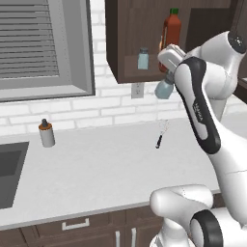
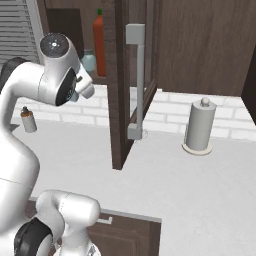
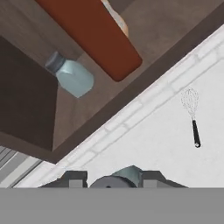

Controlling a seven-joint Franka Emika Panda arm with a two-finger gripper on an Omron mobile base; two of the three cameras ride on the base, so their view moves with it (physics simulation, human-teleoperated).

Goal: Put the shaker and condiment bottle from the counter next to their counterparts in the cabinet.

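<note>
White counter lies far below the gripper, which is clenched on the shaker just under the cabinet shelf; above stand its twin and the condiment bottle.

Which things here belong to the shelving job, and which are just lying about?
Job: held shaker; pincer; twin shaker; red bottle; cabinet; counter.
Lying about: whisk; pump dispenser; paper towel roll; sink.
</note>
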